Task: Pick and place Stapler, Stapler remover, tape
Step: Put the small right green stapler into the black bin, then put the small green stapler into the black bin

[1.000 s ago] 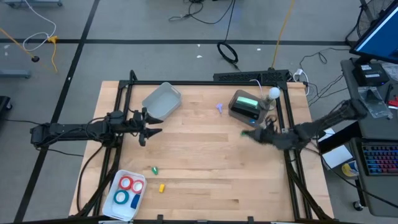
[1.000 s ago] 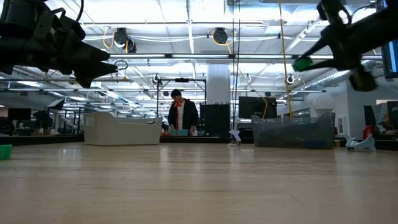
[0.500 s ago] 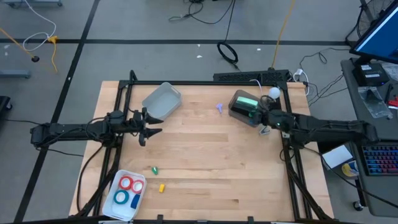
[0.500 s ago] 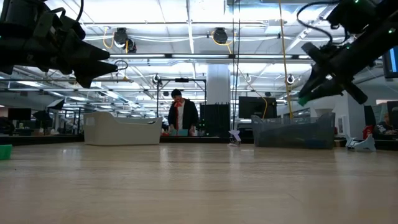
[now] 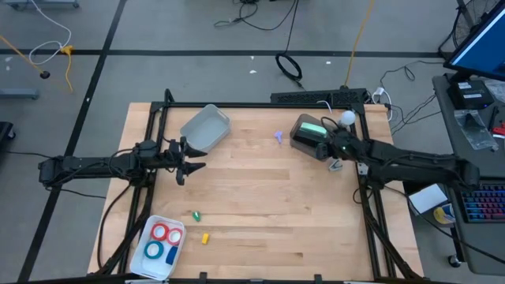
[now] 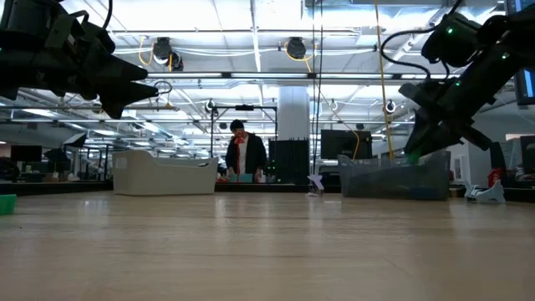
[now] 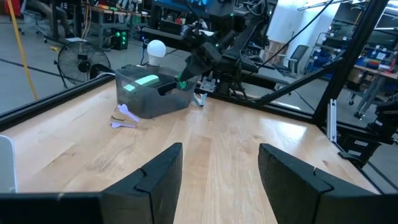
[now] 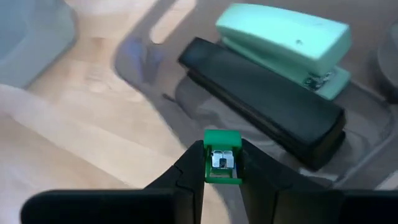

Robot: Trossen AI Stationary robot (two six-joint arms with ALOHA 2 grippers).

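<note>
My right gripper (image 5: 327, 144) hovers over the grey bin (image 5: 309, 136) at the table's far right, shut on a small green stapler remover (image 8: 222, 156). A mint stapler (image 8: 283, 36) and a black stapler (image 8: 261, 99) lie in the bin below it. Rolls of red and blue tape (image 5: 162, 241) lie in a white tray (image 5: 147, 264) at the near left. More stapler removers lie on the table: green (image 5: 196, 214), yellow (image 5: 204, 237), purple (image 5: 278, 136). My left gripper (image 5: 189, 162) waits open and level at the table's left, touching nothing. My right gripper pinches the green stapler remover by its two side faces (image 8: 208, 159) between its fingertips (image 8: 193, 163). The fingers slant downward from the table's right side. The remover is lifted clear, above the black stapler in the bin, its metal-lined face toward the wrist camera.
A grey empty container (image 5: 205, 128) lies tilted at the far left. A black frame rail (image 5: 260, 106) runs round the table's edges. A white bulb (image 5: 347, 118) stands behind the bin. Bare wood stretches across the table's middle (image 5: 260, 197).
My right gripper has swung with the green stapler remover from the open table toward the far edge, to above the grey bin. It has rolled, tipped downward and sunk toward the bin's rim, staying shut on the remover.
</note>
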